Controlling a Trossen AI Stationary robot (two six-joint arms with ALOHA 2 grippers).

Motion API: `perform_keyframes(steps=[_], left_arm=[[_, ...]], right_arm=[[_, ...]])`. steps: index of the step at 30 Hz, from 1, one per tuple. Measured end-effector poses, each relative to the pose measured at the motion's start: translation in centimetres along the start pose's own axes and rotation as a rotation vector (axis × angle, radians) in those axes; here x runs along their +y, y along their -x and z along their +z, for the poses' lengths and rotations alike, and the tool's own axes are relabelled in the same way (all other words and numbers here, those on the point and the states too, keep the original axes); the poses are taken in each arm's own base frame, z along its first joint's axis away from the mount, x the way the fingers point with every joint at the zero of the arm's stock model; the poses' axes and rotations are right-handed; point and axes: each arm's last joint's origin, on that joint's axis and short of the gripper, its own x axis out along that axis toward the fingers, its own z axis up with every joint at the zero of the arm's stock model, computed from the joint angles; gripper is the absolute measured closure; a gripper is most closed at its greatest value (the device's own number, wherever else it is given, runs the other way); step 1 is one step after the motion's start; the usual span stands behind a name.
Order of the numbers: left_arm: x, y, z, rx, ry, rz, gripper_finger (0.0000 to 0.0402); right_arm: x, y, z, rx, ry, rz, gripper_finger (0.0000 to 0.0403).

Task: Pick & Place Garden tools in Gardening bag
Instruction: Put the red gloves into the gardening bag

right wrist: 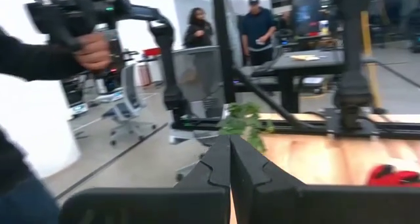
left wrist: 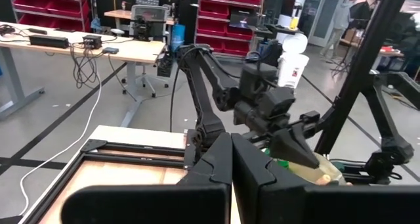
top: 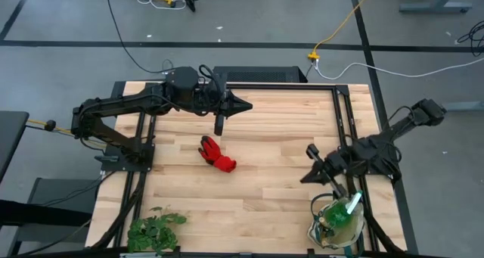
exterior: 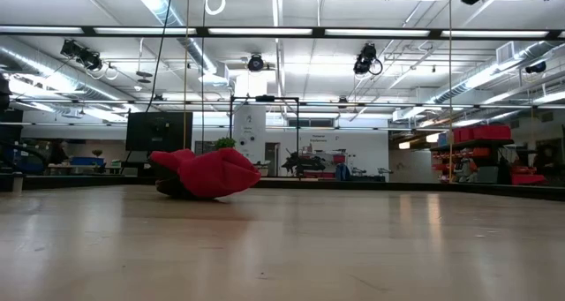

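Observation:
A red glove (top: 217, 156) lies on the wooden table near its middle, and it also shows in the low view (exterior: 207, 173) and at the edge of the right wrist view (right wrist: 394, 175). The cream gardening bag (top: 314, 229) stands at the near right corner with a green spray bottle (top: 351, 206) sticking up out of it. My left gripper (top: 246, 104) is shut and empty, held level above the far part of the table, beyond the glove. My right gripper (top: 305, 169) is shut and empty, just beyond the bag and to the right of the glove.
A leafy green plant bunch (top: 155, 229) lies at the near left corner. Black frame rails (top: 340, 114) run along the table's sides. Bare wood lies between the glove and the bag. Beyond the table, people (right wrist: 256, 27) stand in the room and a person's hand (right wrist: 95, 50) holds a device.

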Motion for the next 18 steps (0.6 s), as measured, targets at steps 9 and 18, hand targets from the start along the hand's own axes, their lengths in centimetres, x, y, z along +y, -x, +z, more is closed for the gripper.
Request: perform_keyframes(steps=[9, 18], left_arm=[[0.0, 0.0, 0.0, 0.0, -0.001, 0.0, 0.0399], [0.0, 0.0, -0.1, 0.009, 0.001, 0.002, 0.0399]], right_arm=[[-3.1, 0.1, -0.1, 0.03, 0.01, -0.182, 0.0403], [-4.9, 0.4, -0.1, 0.057, 0.029, -0.262, 0.0403]])
